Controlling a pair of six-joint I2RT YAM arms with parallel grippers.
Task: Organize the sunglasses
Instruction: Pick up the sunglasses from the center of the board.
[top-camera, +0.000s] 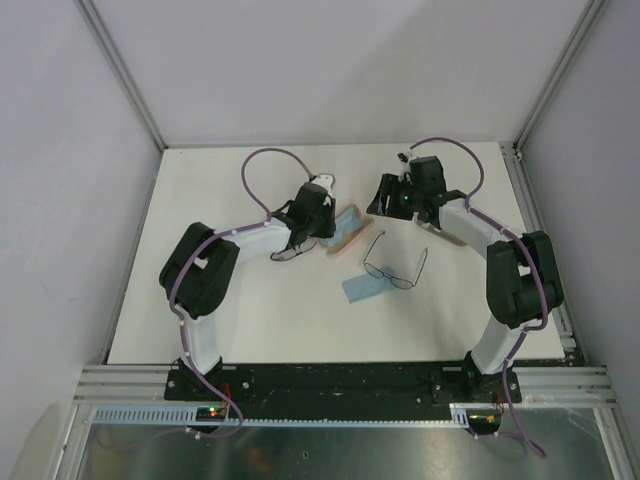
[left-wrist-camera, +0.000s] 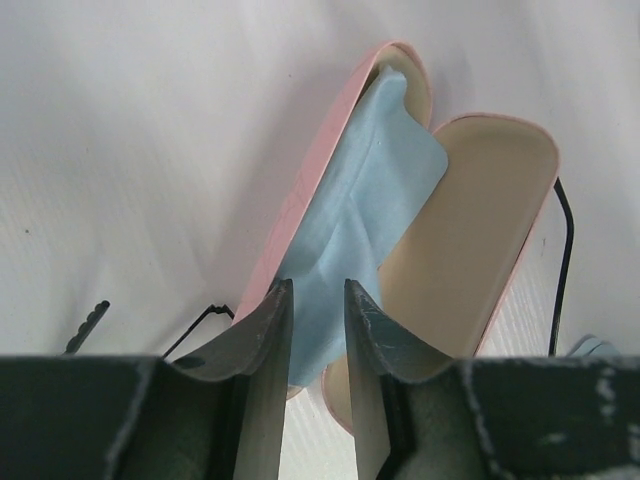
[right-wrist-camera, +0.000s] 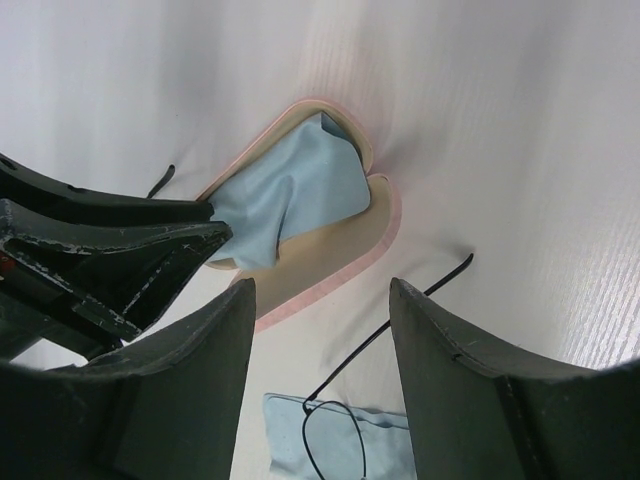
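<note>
The black-rimmed sunglasses (top-camera: 288, 254) lie beside my left arm, partly under it; only thin temple ends (left-wrist-camera: 88, 325) show in the left wrist view. The wire sunglasses (top-camera: 382, 270) lie unfolded at mid-table, one lens (right-wrist-camera: 335, 445) over a light blue cloth (top-camera: 360, 289). My left gripper (top-camera: 318, 225) (left-wrist-camera: 318, 285) hangs at the near end of an open pink case (left-wrist-camera: 490, 200), its fingers a narrow gap apart, the end of another blue cloth (left-wrist-camera: 370, 190) right at their tips. My right gripper (top-camera: 388, 200) (right-wrist-camera: 322, 285) stands partly open above the table, holding nothing.
The pink case (top-camera: 348, 228) (right-wrist-camera: 330, 250) lies open between the two grippers with its cloth (right-wrist-camera: 290, 195) spilling out. The left gripper (right-wrist-camera: 205, 225) shows at the left of the right wrist view. A wire temple (left-wrist-camera: 567, 250) runs just past the case lid.
</note>
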